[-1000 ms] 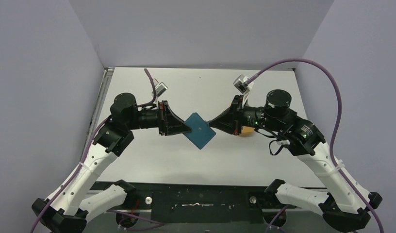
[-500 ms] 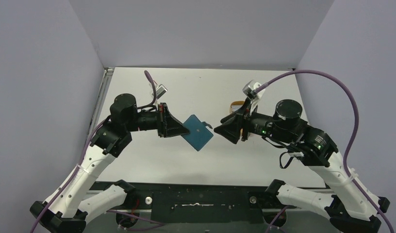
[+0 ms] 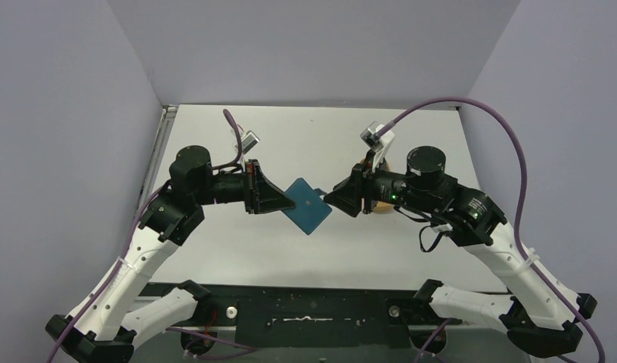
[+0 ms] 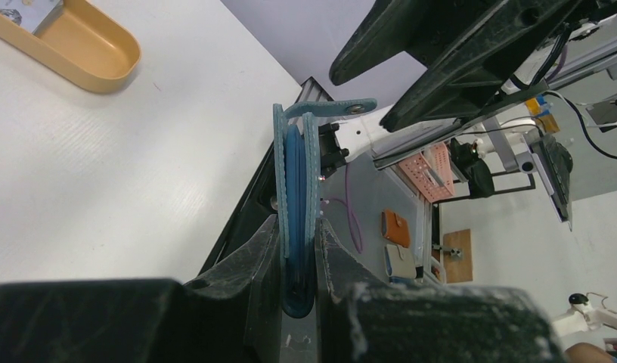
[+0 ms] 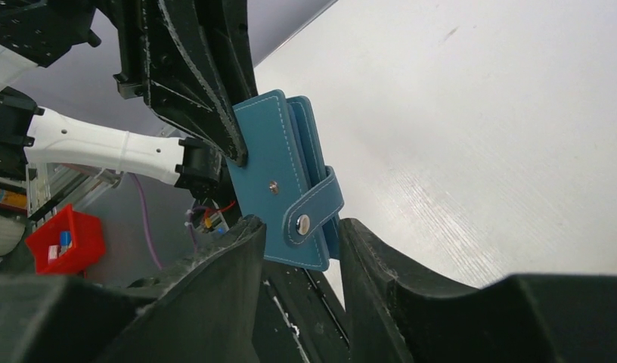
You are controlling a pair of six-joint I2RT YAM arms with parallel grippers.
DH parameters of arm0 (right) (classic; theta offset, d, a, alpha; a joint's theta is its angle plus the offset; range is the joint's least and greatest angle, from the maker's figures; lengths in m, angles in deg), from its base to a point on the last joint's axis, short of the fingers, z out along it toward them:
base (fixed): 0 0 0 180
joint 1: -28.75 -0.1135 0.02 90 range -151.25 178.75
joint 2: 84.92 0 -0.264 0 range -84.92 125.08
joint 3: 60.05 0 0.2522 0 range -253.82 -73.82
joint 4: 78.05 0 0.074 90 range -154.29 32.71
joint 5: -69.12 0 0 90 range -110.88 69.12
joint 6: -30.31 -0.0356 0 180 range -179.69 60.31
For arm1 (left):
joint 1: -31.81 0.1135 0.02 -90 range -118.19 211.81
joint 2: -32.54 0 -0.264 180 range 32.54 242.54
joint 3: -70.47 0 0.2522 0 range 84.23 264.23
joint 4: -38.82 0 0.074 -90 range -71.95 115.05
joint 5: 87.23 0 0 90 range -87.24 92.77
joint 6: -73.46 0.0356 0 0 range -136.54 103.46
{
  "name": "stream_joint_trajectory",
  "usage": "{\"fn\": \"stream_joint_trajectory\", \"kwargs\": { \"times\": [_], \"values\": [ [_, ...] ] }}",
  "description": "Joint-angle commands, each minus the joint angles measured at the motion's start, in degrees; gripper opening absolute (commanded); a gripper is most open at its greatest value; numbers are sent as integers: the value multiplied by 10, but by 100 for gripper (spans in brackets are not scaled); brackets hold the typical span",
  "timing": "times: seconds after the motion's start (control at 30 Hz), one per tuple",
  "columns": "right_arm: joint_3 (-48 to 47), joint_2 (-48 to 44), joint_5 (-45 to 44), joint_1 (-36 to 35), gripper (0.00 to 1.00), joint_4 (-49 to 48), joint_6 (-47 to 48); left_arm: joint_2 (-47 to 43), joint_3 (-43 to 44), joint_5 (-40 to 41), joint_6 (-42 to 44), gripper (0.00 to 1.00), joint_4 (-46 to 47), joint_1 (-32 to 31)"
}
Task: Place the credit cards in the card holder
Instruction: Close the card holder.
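We see the card holder (image 3: 308, 205) held in the air over the middle of the table (image 3: 237, 249), between the two arms, one corner pointing down. In the left wrist view the card holder (image 4: 298, 204) is edge-on: two teal covers lie close together with darker leaves between them. Its snap tab (image 4: 351, 108) sticks out free at the far end. In the right wrist view the card holder (image 5: 283, 181) shows its stitched face. There the snap tab (image 5: 313, 212) bends round the edge, and its button sits apart from the stud on the cover.

The left end effector (image 3: 289, 200) is pinching the holder by its left corner. In the left wrist view the left end effector (image 4: 298, 253) has both fingers pressed flat against the two covers.

The right end effector (image 3: 332, 198) meets the opposite corner. In its own wrist view the right end effector (image 5: 299, 227) has its fingers spread, one on each side of the tab end. We cannot tell whether they touch the leather.

An orange tray (image 4: 86, 57) lies on the table well apart from the holder. A whitish credit card (image 4: 26, 9) lies in its far end, cut off by the edge of the view.
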Motion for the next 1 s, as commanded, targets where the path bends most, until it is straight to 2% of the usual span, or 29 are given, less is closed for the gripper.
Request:
{"fn": "stream_joint_trajectory", "kwargs": {
  "times": [0.0,0.47,0.7,0.97],
  "values": [
    [-17,4,8,2,39,-27,-10,-6,32,-12,6,0,21,1],
    [-19,5,4,3,0,-28,-11,-6,31,-13,11,0,18,2],
    [-45,27,9,-6,0,-7,5,4,42,-13,2,0,8,2],
    [-65,75,-12,-18,0,30,26,37,95,-5,0,0,-47,-2]
  ]
}}
